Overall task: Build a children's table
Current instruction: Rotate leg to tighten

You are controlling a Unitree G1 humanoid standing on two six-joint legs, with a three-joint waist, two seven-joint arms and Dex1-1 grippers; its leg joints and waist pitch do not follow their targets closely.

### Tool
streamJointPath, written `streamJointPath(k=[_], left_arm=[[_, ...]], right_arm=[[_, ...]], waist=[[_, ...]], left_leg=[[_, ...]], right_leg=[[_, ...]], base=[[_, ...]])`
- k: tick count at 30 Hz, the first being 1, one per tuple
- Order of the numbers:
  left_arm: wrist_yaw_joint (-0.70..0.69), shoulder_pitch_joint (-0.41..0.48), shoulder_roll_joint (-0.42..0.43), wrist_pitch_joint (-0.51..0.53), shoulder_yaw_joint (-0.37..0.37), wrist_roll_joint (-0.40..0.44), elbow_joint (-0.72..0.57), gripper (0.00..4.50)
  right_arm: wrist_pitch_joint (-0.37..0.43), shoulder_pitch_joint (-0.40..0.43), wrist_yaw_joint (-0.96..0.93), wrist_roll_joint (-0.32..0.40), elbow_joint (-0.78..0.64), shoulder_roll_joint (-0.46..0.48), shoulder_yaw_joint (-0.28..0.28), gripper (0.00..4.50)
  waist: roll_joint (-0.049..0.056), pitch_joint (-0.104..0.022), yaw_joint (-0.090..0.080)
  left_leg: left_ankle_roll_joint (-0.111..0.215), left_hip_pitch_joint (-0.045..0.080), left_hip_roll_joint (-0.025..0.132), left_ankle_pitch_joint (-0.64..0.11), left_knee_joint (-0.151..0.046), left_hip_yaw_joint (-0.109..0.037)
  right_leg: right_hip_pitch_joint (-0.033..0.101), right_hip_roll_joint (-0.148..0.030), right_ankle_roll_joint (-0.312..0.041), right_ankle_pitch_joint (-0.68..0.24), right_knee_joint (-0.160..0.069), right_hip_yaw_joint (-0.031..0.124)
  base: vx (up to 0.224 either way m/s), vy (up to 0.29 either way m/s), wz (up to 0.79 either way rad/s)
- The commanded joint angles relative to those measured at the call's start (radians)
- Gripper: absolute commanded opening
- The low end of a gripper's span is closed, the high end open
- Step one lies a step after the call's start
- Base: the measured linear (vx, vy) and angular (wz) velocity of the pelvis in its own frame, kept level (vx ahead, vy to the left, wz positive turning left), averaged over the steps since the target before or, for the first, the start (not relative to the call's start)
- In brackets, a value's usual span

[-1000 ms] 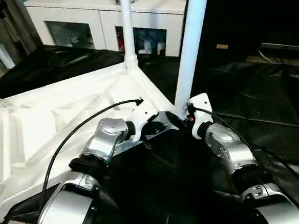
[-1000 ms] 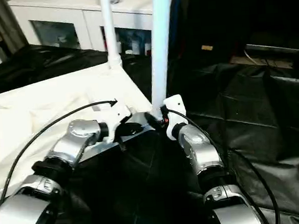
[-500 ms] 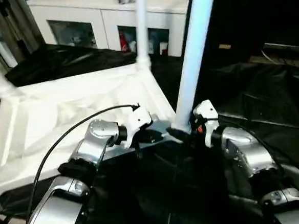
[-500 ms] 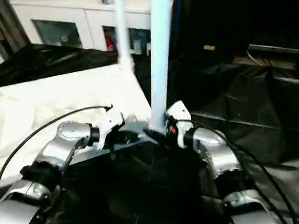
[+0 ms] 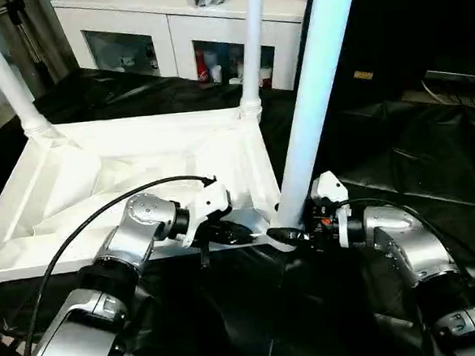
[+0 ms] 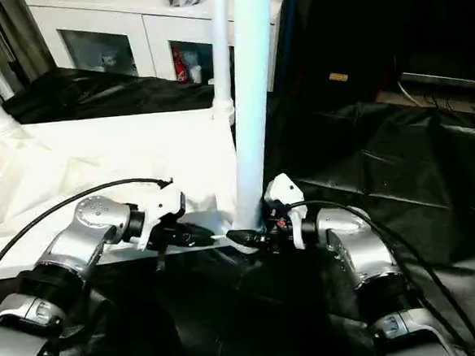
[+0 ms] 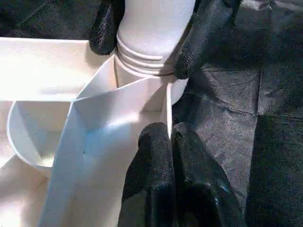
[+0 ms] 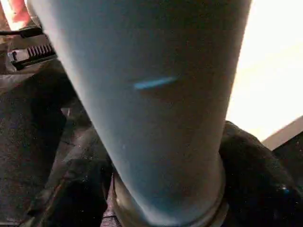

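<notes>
The children's table lies upside down, its white ribbed top [image 5: 98, 167] on black cloth. Two legs stand in the far corner sockets, one at the left [image 5: 2, 76] and one at the right [image 5: 252, 55]. A third leg [image 5: 318, 99] rises from the near right corner socket [image 7: 142, 61]. My right gripper [image 5: 289, 236] is shut on this leg's base, one black finger [image 7: 202, 33] on each side of the tube. My left gripper [image 7: 170, 135] is shut on the top's rim wall just beside that socket.
A white cabinet [image 5: 170, 24] with glass doors stands behind the table. Crinkled black cloth [image 5: 407, 150] covers the floor to the right and in front. A black cable [image 5: 86, 225] loops over my left forearm. Dark equipment [image 5: 423, 26] sits at the back right.
The table has turned, so the far left leg now shows. My right wrist has turned and its fingers have drawn in on the leg's base. The left gripper stays shut at the rim.
</notes>
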Motion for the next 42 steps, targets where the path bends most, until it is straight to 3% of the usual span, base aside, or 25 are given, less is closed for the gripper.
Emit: streamJointPath(k=[1,5,11,13,16,18,22,23,26,28,33,42], left_arm=[[0.004,0.006,-0.013,-0.005,-0.006,-0.024,-0.013,0.0],[0.065,-0.008,-0.037,0.001,0.003,-0.013,-0.006,0.0],[0.294,-0.076,-0.117,0.03,0.031,0.03,0.068,0.0],[0.415,-0.114,-0.165,0.053,0.05,0.04,0.111,0.0],[0.477,-0.132,-0.2,0.069,0.054,0.044,0.126,0.0],[0.501,-0.138,-0.222,0.073,0.051,0.045,0.13,0.0],[0.495,-0.138,-0.248,0.06,0.041,0.045,0.132,0.0],[0.484,-0.135,-0.248,0.055,0.038,0.045,0.13,0.0],[0.442,-0.121,-0.227,0.042,0.03,0.043,0.118,0.0],[0.41,-0.112,-0.21,0.035,0.025,0.039,0.108,0.0],[0.312,-0.087,-0.164,0.016,0.018,0.025,0.08,0.0],[0.149,-0.046,-0.106,0.0,0.006,-0.01,0.027,0.0]], right_arm=[[0.021,0.019,0.03,0.008,-0.015,0.008,0.026,2.83],[0.021,0.011,-0.056,-0.006,0.007,0.04,0.01,2.74],[-0.02,-0.057,-0.423,-0.085,0.166,0.143,-0.049,2.72],[-0.016,-0.087,-0.578,-0.104,0.218,0.193,-0.073,2.71],[-0.003,-0.107,-0.681,-0.099,0.246,0.24,-0.098,2.71],[-0.013,-0.122,-0.724,-0.106,0.267,0.27,-0.1,2.71],[-0.062,-0.146,-0.727,-0.118,0.298,0.305,-0.084,2.71],[-0.069,-0.149,-0.717,-0.109,0.301,0.309,-0.087,3.27],[-0.069,-0.149,-0.671,-0.086,0.288,0.299,-0.094,3.4],[-0.076,-0.141,-0.636,-0.09,0.276,0.277,-0.082,3.77],[-0.113,-0.12,-0.48,-0.089,0.247,0.196,-0.055,3.77],[-0.117,-0.094,-0.266,-0.058,0.185,0.104,-0.041,3.77]], waist=[[-0.007,-0.06,0.002],[-0.008,-0.059,0.001],[-0.006,-0.054,-0.015],[-0.009,-0.056,-0.018],[-0.009,-0.058,-0.021],[-0.007,-0.063,-0.02],[-0.008,-0.064,-0.022],[-0.009,-0.063,-0.022],[-0.008,-0.061,-0.022],[-0.008,-0.062,-0.022],[-0.004,-0.064,-0.021],[-0.005,-0.062,-0.013]], left_leg=[[0.079,0.003,0.048,-0.128,-0.065,-0.018],[0.072,0.004,0.048,-0.143,-0.067,-0.018],[0.018,0.012,0.043,-0.186,-0.072,-0.022],[0.014,0.009,0.04,-0.177,-0.071,-0.022],[0.025,0.005,0.039,-0.15,-0.07,-0.022],[0.053,0.002,0.039,-0.107,-0.066,-0.021],[0.072,0.001,0.038,-0.095,-0.063,-0.019],[0.078,0.001,0.038,-0.101,-0.064,-0.019],[0.08,0.002,0.039,-0.121,-0.065,-0.019],[0.081,0.001,0.04,-0.121,-0.065,-0.02],[0.109,0.0,0.041,-0.095,-0.061,-0.019],[0.1,0.001,0.047,-0.127,-0.062,-0.017]], right_leg=[[0.052,-0.073,-0.255,-0.123,-0.067,0.049],[0.05,-0.074,-0.248,-0.156,-0.072,0.05],[0.041,-0.075,-0.208,-0.292,-0.089,0.052],[0.044,-0.074,-0.203,-0.277,-0.088,0.052],[0.048,-0.073,-0.211,-0.223,-0.082,0.052],[0.052,-0.074,-0.23,-0.132,-0.073,0.053],[0.054,-0.073,-0.251,-0.083,-0.069,0.051],[0.055,-0.074,-0.254,-0.084,-0.069,0.051],[0.054,-0.074,-0.252,-0.112,-0.072,0.051],[0.055,-0.075,-0.252,-0.109,-0.071,0.052],[0.057,-0.074,-0.28,-0.026,-0.062,0.051],[0.057,-0.073,-0.28,-0.073,-0.064,0.049]], base=[[0.0,0.0,0.0],[0.0,0.0,0.0],[0.0,0.0,0.0],[0.0,0.0,0.0],[0.0,0.0,0.0],[0.0,0.0,0.0],[0.0,0.0,0.0],[0.0,0.0,0.0],[0.0,0.0,0.0],[0.0,0.0,0.0],[0.0,0.0,0.0],[0.0,0.0,0.0]])
